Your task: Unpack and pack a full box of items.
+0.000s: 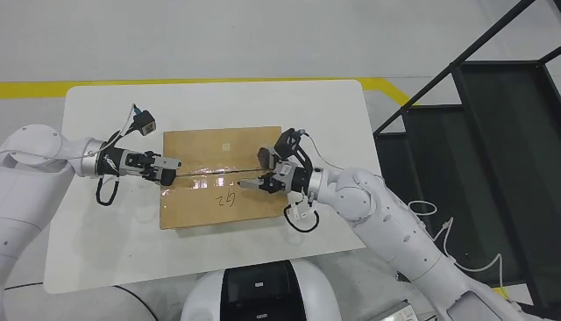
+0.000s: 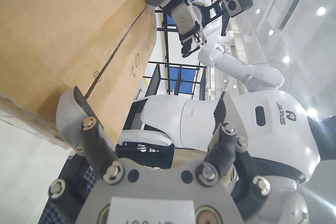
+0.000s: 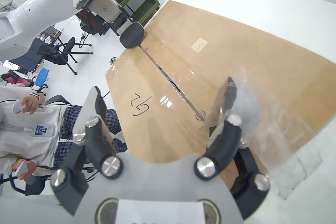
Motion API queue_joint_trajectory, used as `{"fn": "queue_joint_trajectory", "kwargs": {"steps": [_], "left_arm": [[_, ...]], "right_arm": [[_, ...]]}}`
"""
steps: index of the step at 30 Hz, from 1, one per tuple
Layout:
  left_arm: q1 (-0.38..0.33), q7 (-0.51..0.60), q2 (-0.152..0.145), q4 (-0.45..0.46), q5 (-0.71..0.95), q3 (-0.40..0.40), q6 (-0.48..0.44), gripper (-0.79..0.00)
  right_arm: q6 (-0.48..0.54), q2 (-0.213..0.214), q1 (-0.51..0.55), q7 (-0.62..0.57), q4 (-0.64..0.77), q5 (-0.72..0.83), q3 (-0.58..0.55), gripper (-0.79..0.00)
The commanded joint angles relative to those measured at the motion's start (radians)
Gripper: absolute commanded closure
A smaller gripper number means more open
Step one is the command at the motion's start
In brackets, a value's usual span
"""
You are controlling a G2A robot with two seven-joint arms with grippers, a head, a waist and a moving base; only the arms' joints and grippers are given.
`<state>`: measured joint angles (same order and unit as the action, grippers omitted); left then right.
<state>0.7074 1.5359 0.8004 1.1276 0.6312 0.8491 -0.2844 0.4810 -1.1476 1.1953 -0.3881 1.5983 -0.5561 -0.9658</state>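
A closed cardboard box (image 1: 219, 150) lies flat on the white table (image 1: 263, 102), its two top flaps meeting in a seam (image 1: 210, 174) under shiny clear tape. My left gripper (image 1: 172, 170) is at the seam's left end, open, and in the left wrist view (image 2: 148, 107) one fingertip (image 2: 76, 101) touches the box edge by the seam. My right gripper (image 1: 257, 170) is at the seam's right end, also open (image 3: 164, 99). One of its fingers (image 3: 229, 93) rests on the box top, with loose clear tape (image 3: 265, 128) crumpled around it.
The box has a handwritten mark (image 1: 227, 200) and a small pale label (image 1: 227, 146) on top. Bare table lies around it, with most room to the left and right of the box. A black metal rack (image 1: 473, 119) stands to the right of the table.
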Motion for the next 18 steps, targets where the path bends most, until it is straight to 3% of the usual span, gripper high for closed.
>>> {"fn": "queue_joint_trajectory", "kwargs": {"steps": [1,7,8,9,10,18], "left_arm": [[0.0,0.0,0.0,0.0,0.0,0.0,0.0,-0.785],[0.0,0.0,0.0,0.0,0.0,0.0,0.0,-0.785],[0.0,0.0,0.0,0.0,0.0,0.0,0.0,-0.785],[0.0,0.0,0.0,0.0,0.0,0.0,0.0,-0.785],[0.0,0.0,0.0,0.0,0.0,0.0,0.0,-0.785],[0.0,0.0,0.0,0.0,0.0,0.0,0.0,-0.785]], "right_arm": [[-0.003,0.001,0.007,0.004,0.006,0.0,-0.009,-0.194],[-0.02,0.012,0.049,-0.005,0.056,-0.004,-0.053,-0.206],[-0.024,0.014,0.056,-0.009,0.065,-0.005,-0.06,-0.16],[-0.026,0.015,0.063,-0.012,0.073,-0.004,-0.067,-0.043],[-0.029,0.017,0.069,-0.016,0.08,-0.002,-0.073,0.0],[-0.043,0.012,0.051,-0.048,0.103,0.001,-0.056,0.0]]}}
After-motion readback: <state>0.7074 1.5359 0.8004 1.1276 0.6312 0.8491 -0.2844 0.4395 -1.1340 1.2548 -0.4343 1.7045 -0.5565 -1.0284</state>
